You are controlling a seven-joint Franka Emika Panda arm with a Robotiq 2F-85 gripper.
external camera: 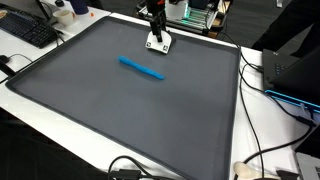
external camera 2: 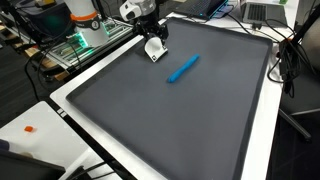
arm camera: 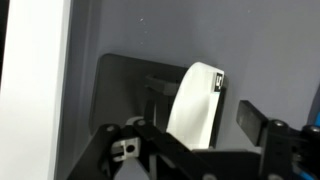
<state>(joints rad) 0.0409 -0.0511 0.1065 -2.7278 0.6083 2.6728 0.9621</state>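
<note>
My jaws stand wide, straddling the white block [arm camera: 196, 100] with nothing gripped (the gap is plain on the block's right in the wrist view; the left contact I cannot tell). The block sits at the upper centre of both exterior views, on the dark mat [external camera: 120, 115] covering the desk [external camera 2: 262, 140]. A blue marker [external camera: 141, 69] lies mid-mat, well apart.
</note>
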